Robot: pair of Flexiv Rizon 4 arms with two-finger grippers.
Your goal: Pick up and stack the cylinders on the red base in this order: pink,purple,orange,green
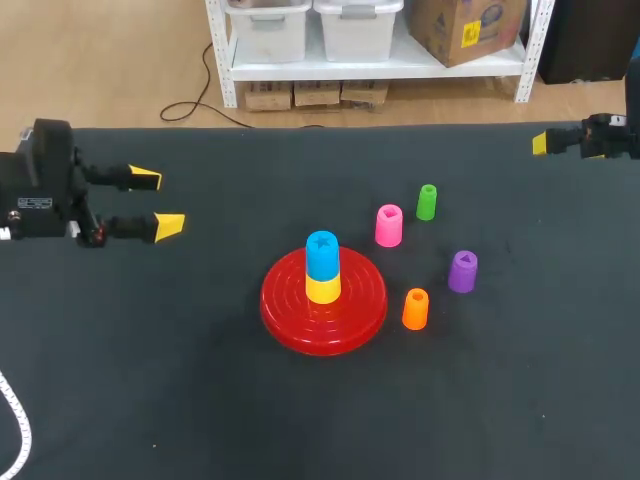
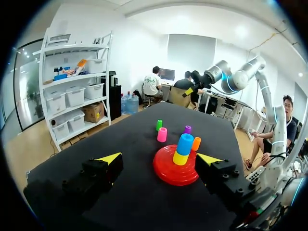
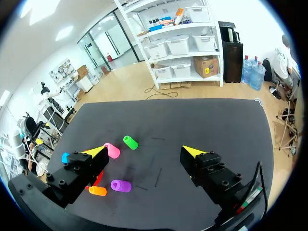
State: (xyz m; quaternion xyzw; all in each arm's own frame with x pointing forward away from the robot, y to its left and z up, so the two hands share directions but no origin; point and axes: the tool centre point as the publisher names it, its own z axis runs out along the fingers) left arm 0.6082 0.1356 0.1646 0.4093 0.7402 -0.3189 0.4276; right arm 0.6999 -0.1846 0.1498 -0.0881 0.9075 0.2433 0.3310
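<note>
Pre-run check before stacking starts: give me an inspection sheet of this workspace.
surface: black table, no spills seen.
job's things: red base carries a yellow cylinder with a blue cylinder on top; pink cylinder, green cylinder, purple cylinder and orange cylinder stand upright on the table on the right arm's side of the base, none stacked.
clutter: nothing seen.
grippers: left end effector open, empty, well clear of the base; right end effector open, empty, near the table's far right edge.
cables: white cable at the near left edge.
surroundings: nothing seen reaching over the table.
</note>
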